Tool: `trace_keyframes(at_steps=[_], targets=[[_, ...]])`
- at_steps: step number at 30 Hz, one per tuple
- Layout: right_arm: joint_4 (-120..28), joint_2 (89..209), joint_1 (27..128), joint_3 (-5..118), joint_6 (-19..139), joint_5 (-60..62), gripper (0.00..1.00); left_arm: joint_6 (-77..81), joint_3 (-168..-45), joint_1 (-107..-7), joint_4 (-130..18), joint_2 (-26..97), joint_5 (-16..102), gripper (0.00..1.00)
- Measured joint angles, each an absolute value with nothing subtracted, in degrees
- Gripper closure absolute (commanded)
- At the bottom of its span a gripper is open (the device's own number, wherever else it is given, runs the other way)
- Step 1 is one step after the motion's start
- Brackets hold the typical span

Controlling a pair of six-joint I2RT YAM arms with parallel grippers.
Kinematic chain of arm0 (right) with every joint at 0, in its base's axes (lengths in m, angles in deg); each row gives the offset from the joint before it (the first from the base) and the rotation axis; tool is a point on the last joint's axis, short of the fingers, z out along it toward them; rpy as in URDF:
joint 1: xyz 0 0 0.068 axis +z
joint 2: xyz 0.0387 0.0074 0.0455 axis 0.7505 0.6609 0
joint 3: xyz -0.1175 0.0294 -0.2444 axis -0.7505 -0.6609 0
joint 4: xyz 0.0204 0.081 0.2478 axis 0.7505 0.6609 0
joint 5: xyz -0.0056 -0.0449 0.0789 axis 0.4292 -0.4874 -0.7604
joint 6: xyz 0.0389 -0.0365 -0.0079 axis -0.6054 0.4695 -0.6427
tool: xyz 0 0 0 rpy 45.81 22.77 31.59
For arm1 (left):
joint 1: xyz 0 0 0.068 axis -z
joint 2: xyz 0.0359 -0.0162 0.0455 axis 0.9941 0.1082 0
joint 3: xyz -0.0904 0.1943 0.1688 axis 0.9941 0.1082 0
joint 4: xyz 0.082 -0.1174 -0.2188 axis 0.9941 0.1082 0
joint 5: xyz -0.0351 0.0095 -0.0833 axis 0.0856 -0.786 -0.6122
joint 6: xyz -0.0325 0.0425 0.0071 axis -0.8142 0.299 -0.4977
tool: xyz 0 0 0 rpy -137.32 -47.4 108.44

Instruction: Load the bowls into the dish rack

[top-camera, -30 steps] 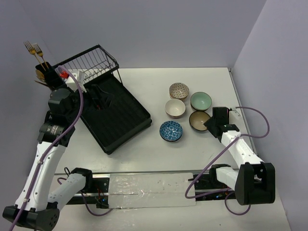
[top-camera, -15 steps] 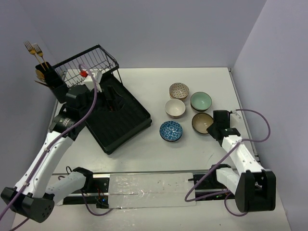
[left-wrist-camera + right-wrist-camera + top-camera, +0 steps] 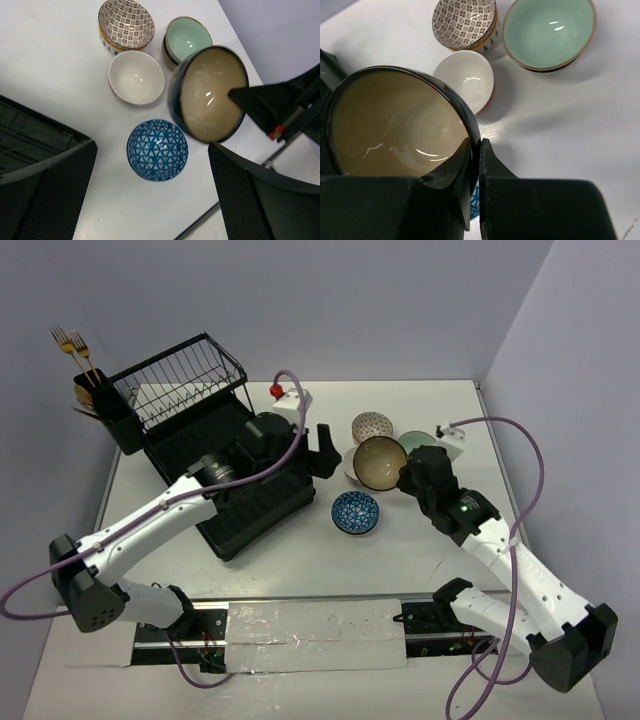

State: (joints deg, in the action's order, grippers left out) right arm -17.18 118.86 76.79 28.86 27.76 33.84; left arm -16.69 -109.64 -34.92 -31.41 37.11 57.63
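My right gripper (image 3: pixel 407 476) is shut on the rim of a brown bowl (image 3: pixel 380 462) with a beige inside and holds it tilted above the table; its fingers pinch the rim (image 3: pixel 476 150). A blue-patterned bowl (image 3: pixel 355 512), a cream bowl (image 3: pixel 136 76), a dotted bowl (image 3: pixel 371 427) and a mint green bowl (image 3: pixel 547 30) sit on the table. My left gripper (image 3: pixel 322 452) is open and empty, just left of the held brown bowl (image 3: pixel 209 93). The black dish rack (image 3: pixel 250 502) stands at the left.
The rack's wire basket (image 3: pixel 180 380) rises at the back left, with a black utensil cup (image 3: pixel 95 398) holding gold forks (image 3: pixel 68 340). The rack's near corner (image 3: pixel 30 135) lies left of the blue bowl. Walls close off the back and right.
My right gripper has closed on the brown bowl and lifted it left, above the cream bowl. My left arm has swung right from the rack toward the bowls.
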Motion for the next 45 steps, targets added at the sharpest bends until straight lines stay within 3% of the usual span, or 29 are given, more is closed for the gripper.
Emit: trace_keyframes(at_steps=[7,12,20,31,37,41,43,45], targets=[[-14.6,127.7,84.5,35.9,27.7,39.5,1.00,-17.8,-115.8,-28.3,-31.7,44.8,70.3,0.05],[-13.4,128.8,86.4,37.5,27.6,41.3,1.00,-18.1,-116.5,-27.7,-31.6,47.4,76.3,0.18],[-13.2,128.8,87.9,37.9,27.3,42.6,1.00,-19.1,-116.5,-27.7,-31.7,51.0,79.4,0.29],[-13.2,128.9,89.3,37.9,27.1,43.2,1.00,-19.7,-117.0,-27.7,-31.5,54.2,79.3,0.56],[-13.4,129.3,89.4,37.9,27.1,43.2,1.00,-20.3,-117.9,-27.7,-31.3,54.8,79.1,0.78],[-13.6,129.8,89.5,38.2,27.3,43.1,1.00,-20.1,-118.4,-27.5,-30.4,54.9,79.0,1.00],[-13.5,129.9,89.6,38.3,27.5,43.0,1.00,-19.5,-118.6,-27.4,-29.6,55.0,78.9,1.00],[-13.6,130.0,89.8,38.3,27.6,42.8,0.86,-19.4,-118.9,-27.4,-29.0,55.0,79.1,1.00]])
